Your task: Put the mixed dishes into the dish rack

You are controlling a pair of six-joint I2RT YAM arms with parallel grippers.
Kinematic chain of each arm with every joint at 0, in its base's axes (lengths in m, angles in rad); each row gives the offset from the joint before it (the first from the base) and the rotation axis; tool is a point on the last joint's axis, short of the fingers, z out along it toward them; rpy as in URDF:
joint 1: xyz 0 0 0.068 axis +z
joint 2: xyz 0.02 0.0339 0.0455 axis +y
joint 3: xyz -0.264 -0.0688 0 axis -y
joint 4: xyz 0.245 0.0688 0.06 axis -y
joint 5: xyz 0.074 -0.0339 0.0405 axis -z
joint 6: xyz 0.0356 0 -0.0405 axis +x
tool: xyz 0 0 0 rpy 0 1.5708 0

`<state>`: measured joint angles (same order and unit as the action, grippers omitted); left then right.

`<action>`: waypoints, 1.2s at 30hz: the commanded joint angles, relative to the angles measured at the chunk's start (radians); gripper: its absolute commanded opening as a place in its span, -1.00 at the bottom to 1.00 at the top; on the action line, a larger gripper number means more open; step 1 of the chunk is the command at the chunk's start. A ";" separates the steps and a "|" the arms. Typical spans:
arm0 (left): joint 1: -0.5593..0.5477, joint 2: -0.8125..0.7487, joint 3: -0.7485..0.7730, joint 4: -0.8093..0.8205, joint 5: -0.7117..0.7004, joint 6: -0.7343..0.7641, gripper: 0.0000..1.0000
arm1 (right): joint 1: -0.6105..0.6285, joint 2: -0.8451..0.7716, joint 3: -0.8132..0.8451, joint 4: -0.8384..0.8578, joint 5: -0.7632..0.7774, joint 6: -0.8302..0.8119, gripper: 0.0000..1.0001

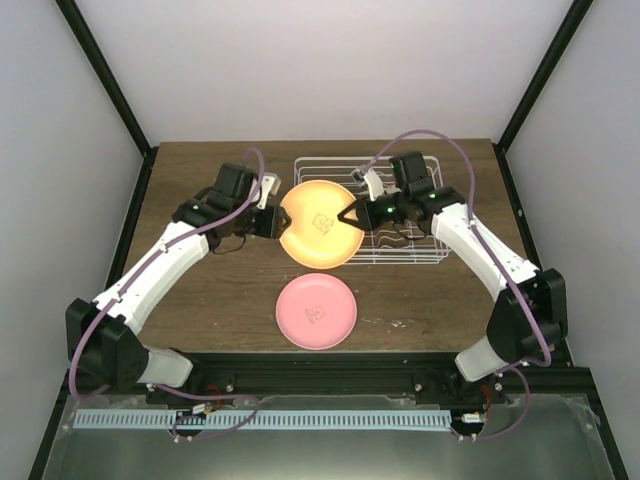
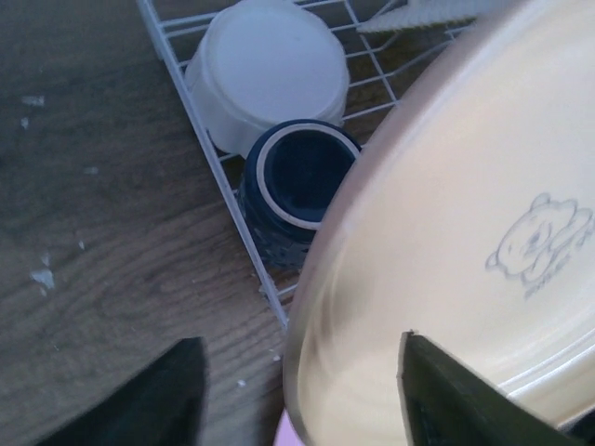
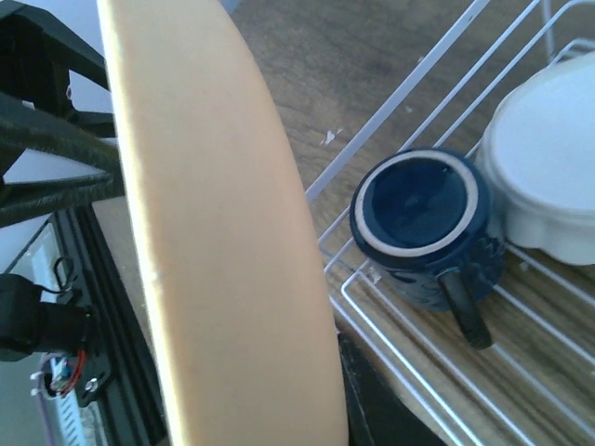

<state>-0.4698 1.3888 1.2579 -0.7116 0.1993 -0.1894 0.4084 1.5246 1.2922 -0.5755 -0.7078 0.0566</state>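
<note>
The round orange plate (image 1: 320, 225) is held up, tilted, over the left end of the white wire dish rack (image 1: 420, 250). My right gripper (image 1: 352, 213) is shut on its right rim; in the right wrist view the plate (image 3: 223, 232) fills the jaws (image 3: 307, 390). My left gripper (image 1: 272, 222) is open, straddling the plate's left rim (image 2: 465, 232), one finger on its face, the other apart. The dark blue mug (image 2: 302, 181) and the white bowl (image 2: 265, 70), upside down, sit in the rack's corner. The pink plate (image 1: 316, 311) lies flat on the table in front.
The rack's wire edge (image 2: 232, 204) runs just under the orange plate's rim, with the mug (image 3: 423, 223) and bowl (image 3: 548, 158) right behind it. Upright dividers fill the rack's right half. The brown table (image 1: 200, 300) has black rails at its sides.
</note>
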 commanded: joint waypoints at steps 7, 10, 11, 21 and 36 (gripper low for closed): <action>0.073 -0.031 0.149 -0.005 0.062 -0.053 0.99 | 0.004 -0.062 0.170 -0.092 0.302 -0.224 -0.99; 0.167 -0.051 0.159 -0.001 0.097 -0.087 1.00 | 0.004 -0.076 0.230 -0.166 0.417 -0.322 -0.99; 0.203 -0.058 0.155 0.005 0.115 -0.093 1.00 | 0.004 -0.083 0.251 -0.191 0.457 -0.353 -0.99; 0.339 -0.021 0.115 0.049 0.212 -0.103 1.00 | 0.065 -0.289 0.104 -0.121 0.905 -0.855 -0.99; 0.347 0.116 0.134 0.113 0.262 -0.103 0.99 | 0.069 -0.422 -0.251 0.229 1.129 -1.322 -0.99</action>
<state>-0.1307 1.4845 1.3785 -0.6380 0.4320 -0.2890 0.4698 1.1324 1.0981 -0.5476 0.3439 -1.1194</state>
